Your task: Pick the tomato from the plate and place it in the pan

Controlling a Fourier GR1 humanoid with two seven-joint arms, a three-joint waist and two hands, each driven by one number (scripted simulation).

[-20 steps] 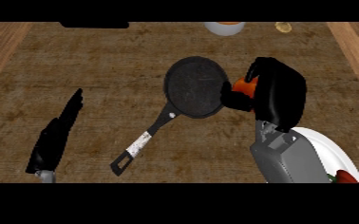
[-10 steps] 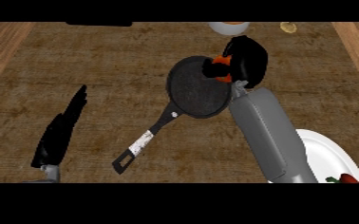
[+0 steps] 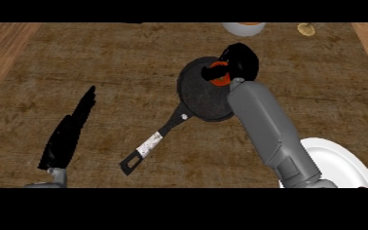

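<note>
Tomato (image 3: 219, 75): red, held inside the curled fingers of the right hand (image 3: 241, 63); only part of it shows between the black fingers. You see it above the upper right part of the pan (image 3: 205, 90), inside the rim line as seen from above.
Right hand: fingers wrapped round the tomato, forearm coming up from the lower right and crossing the pan's right rim.
Key relation: tomato sits directly over the dark pan bowl, toward its far right edge; height above the pan floor cannot be told from this steep view.
Pan: round, black, handle (image 3: 155, 143) running down and to the left, away from the arm.
Plate (image 3: 338, 163): white, at the lower right edge, partly hidden by the forearm; well apart from the tomato.
Left hand (image 3: 68, 131): at the lower left, fingers straight, resting, well apart from the pan.
Room: you have the pan's centre open to the left of the tomato; nothing lies in the bowl.
Edge items: a bowl (image 3: 244, 28) and a small yellow thing (image 3: 306, 29) at the far edge, clear of the path.
Judgement: your next move is likely a short lowering and a release.
</note>
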